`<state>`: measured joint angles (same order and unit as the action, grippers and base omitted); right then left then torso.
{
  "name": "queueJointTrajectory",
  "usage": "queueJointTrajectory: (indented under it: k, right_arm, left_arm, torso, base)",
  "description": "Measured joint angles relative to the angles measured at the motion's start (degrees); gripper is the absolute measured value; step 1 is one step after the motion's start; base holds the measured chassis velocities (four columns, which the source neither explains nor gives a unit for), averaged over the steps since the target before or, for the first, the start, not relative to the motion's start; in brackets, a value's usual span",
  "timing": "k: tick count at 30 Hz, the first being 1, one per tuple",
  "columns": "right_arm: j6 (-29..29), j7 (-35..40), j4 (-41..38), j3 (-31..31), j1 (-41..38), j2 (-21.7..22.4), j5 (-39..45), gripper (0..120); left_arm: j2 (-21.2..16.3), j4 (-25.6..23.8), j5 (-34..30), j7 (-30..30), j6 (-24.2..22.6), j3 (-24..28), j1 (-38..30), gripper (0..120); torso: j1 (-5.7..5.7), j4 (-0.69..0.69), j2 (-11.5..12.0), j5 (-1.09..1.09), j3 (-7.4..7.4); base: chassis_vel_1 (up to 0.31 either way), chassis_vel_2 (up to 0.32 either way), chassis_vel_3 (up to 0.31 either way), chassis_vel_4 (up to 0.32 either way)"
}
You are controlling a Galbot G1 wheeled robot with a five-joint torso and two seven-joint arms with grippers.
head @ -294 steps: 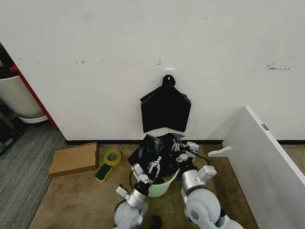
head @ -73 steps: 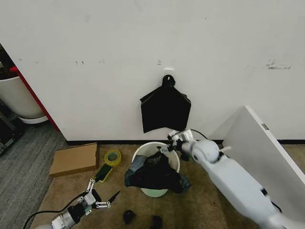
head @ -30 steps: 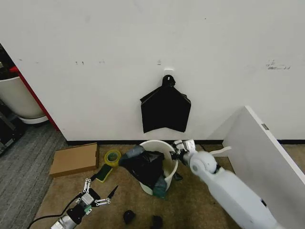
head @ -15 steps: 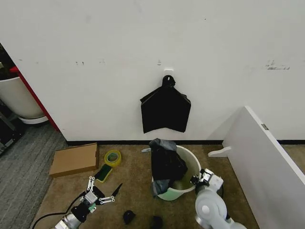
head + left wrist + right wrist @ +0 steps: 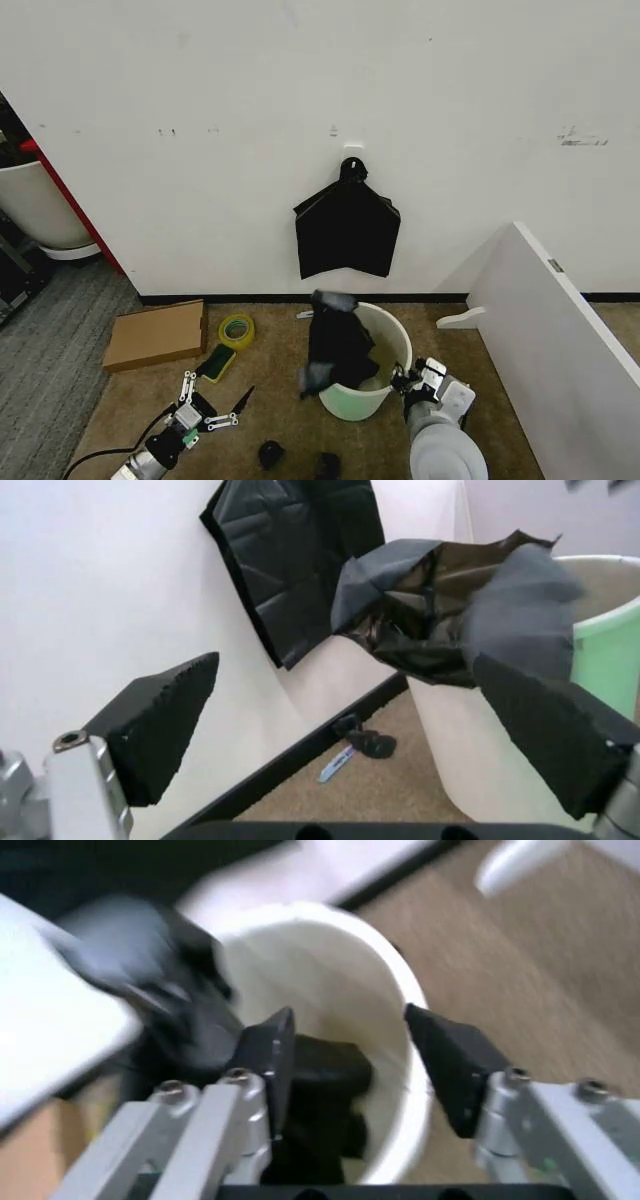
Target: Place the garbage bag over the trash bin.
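Over the trash bin [image 5: 385,395] rim's left side, the garbage bag [image 5: 338,345] hangs bunched (likely to slip off); right gripper [image 5: 412,378] gapes empty beside the bin, left gripper [image 5: 208,415] spread, holding nothing, well apart.

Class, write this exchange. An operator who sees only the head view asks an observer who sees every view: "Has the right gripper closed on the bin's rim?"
Observer: No. In the right wrist view the right gripper has its fingers apart, with the trash bin wall between them.
Operator: Does the bag reach down inside the bin?
Observer: Yes. The right wrist view shows black film of the garbage bag low inside the bin.
Operator: Is the left gripper holding anything?
Observer: No. The left wrist view shows the left gripper with its fingers wide apart, holding nothing and facing the bunched bag.
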<state>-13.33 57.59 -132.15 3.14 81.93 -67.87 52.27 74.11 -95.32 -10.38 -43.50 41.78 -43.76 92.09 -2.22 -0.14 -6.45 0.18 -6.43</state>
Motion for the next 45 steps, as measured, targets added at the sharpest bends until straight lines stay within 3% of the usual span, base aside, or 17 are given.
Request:
queueJointTrajectory:
  k: [2, 6, 9, 11, 14, 19, 27, 28, 37, 41, 45]
  right_arm:
    - [-0.03, -1.23, -0.89, -0.06, 0.12, 0.19, -1.49, 50]
    - [0.08, -10.20, -1.47, 0.05, 0.37, 1.77, -6.13, 68]
    - [-4.07, -13.68, -1.65, 0.40, -0.60, 2.51, -1.02, 77]
    - [-9.87, -15.07, -1.17, 0.71, -2.48, 2.77, 3.91, 84]
    - [-15.13, -15.75, 4.13, 0.18, -7.28, 2.20, 6.63, 97]
    - [-16.20, -15.83, 10.77, -0.80, -11.55, 0.97, 4.80, 98]
    - [-12.81, -19.43, 14.64, -1.23, -10.68, 1.22, -2.88, 74]
    - [-12.40, -19.70, 14.64, -1.01, -10.32, 1.40, -3.41, 65]
    - [-12.26, -22.84, 15.06, -0.30, -9.75, 2.32, -1.86, 37]
    - [-12.13, -24.84, 15.54, 0.09, -9.81, 2.76, -0.21, 11]
    - [-11.73, -25.36, 15.65, 0.03, -9.81, 2.84, -1.19, 0]
  left_arm:
    - [0.07, 0.03, 0.00, 0.00, 0.01, 0.02, -0.07, 100]
    - [0.54, 0.09, 0.19, -0.02, 0.01, 0.49, -0.31, 100]
    - [0.69, 0.19, 0.44, -0.02, 0.00, 0.69, -0.26, 100]
    - [0.72, 0.37, 0.59, -0.02, 0.01, 0.74, -0.21, 100]
    - [0.63, 0.52, 0.62, -0.01, 0.02, 0.63, -0.09, 100]
    - [0.37, 0.78, 0.25, 0.17, 0.25, 0.06, 0.00, 100]
    - [0.19, 1.29, -0.37, 0.22, 0.41, -0.18, -0.37, 100]
    - [0.17, 1.43, -0.37, 0.24, 0.26, 0.14, -0.84, 100]
    - [0.00, -0.73, -4.58, 2.69, -4.11, 5.39, -2.09, 100]
    - [-2.49, -6.43, -16.75, 6.44, -17.46, 11.22, -4.31, 100]
    - [-3.53, -7.33, -19.71, 11.62, -26.08, 12.96, -6.98, 100]
  torso:
    - [0.00, 0.00, 0.00, 0.00, 0.00]
    - [0.00, -0.01, 0.00, 0.01, 0.00]
    - [0.00, -0.01, 0.01, 0.01, 0.00]
    - [0.00, -0.02, 0.01, 0.00, 0.00]
    - [0.00, 0.00, 0.01, 0.02, 0.00]
    - [0.00, 0.01, 0.02, 0.02, 0.00]
    - [0.00, -0.01, 0.01, 0.01, 0.00]
    - [0.00, -0.01, 0.01, 0.01, 0.00]
    - [0.00, -0.01, 0.01, 0.01, 0.00]
    - [0.00, 0.00, 0.01, 0.02, 0.00]
    - [0.00, -0.01, 0.01, 0.02, 0.00]
  base:
    - [0.000, 0.000, 0.000, 0.000]
    - [0.000, 0.000, 0.000, 0.000]
    - [0.000, 0.000, 0.000, 0.000]
    - [0.000, 0.000, 0.000, 0.000]
    - [0.000, 0.000, 0.000, 0.000]
    - [0.000, 0.000, 0.000, 0.000]
    - [0.000, 0.000, 0.000, 0.000]
    - [0.000, 0.000, 0.000, 0.000]
    - [0.000, 0.000, 0.000, 0.000]
    - [0.000, 0.000, 0.000, 0.000]
    - [0.000, 0.000, 0.000, 0.000]
